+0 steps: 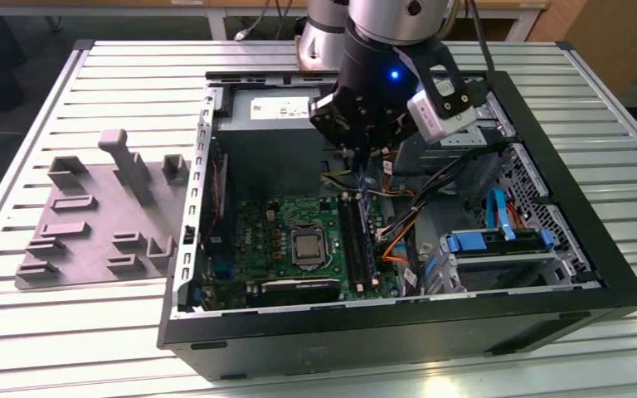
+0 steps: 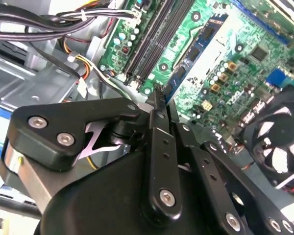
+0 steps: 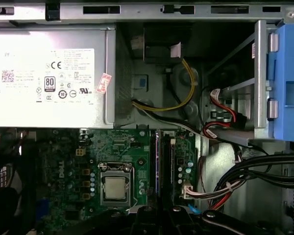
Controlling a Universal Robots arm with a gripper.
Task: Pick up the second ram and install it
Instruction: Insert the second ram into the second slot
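A thin ram stick [image 3: 158, 161] with a blue-green edge is held upright above the memory slots [image 1: 357, 240] beside the CPU socket [image 3: 116, 188] on the green motherboard [image 1: 269, 240]. I cannot tell whether it is the second ram. My gripper [image 1: 368, 157] hangs inside the open computer case, above the far end of the slots and well off the board. In the second wrist view its fingers [image 2: 157, 112] are pressed together, and the gripper [image 2: 158, 95] has the stick between them. In the first wrist view the gripper [image 3: 161, 209] lines up with the stick.
A grey power supply [image 3: 49, 78] fills the case's far end. Black, red and yellow cables [image 1: 407, 199] run close beside the slots. Blue drive caddies [image 1: 496, 240] sit at the exterior view's right, and a fan [image 2: 279, 142] lies near the board. A grey fixture [image 1: 97, 215] lies outside the case.
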